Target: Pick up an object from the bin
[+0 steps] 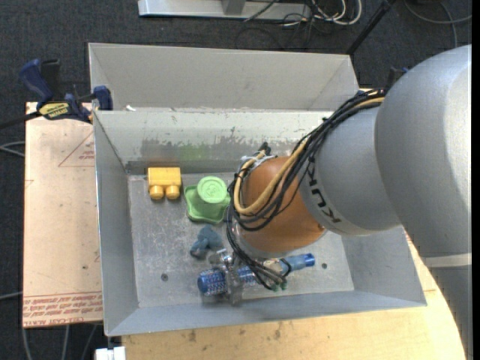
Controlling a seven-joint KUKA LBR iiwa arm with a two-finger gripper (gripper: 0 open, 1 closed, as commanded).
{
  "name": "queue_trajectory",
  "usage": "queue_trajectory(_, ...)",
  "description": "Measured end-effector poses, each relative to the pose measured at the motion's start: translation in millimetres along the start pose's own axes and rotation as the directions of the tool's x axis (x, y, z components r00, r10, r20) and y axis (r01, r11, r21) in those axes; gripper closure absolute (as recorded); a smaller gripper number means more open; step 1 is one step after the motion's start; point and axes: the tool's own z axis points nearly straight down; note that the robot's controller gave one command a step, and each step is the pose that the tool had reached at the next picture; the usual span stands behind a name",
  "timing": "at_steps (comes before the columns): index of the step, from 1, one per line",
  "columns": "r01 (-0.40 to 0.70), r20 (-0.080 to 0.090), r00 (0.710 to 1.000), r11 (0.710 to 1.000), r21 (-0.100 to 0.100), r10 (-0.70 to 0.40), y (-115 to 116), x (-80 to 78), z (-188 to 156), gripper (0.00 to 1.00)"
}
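Grey metal bin (pixel 112 223): occupies the centre of the frame, with the arm (pixel 420 148) entering from the right and covering the bin's right half. An orange wrist cover (pixel 274 205), looped with black and yellow cables (pixel 247 190), sits above the lower centre of the bin floor.

Gripper (pixel 229 277): low in the bin, at the lower centre of the frame, near the bottom wall. Whether it is apart, together or clamped on an item cannot be told; the wrist hides most of it.

Nearest items:
- Blue ridged piece (pixel 213 282): at the gripper's left side, apparently touching it, close to the bottom wall.
- Blue cylindrical piece (pixel 301 262): just right of the gripper, under the edge of the orange cover.
- Grey-blue small figure (pixel 203 243): just above and left of the gripper.

Other items:
- Green round-topped toy (pixel 208 199): centre of the bin, beside the orange cover.
- Yellow block with two round ends (pixel 164 182): upper left of the floor, well apart from the gripper.
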Motion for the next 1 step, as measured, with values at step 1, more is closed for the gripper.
queue_trajectory(1,-0.015,0.01,1.0,1.0,0.001,0.015,-12.1,-26.8,-152.9,1.0)
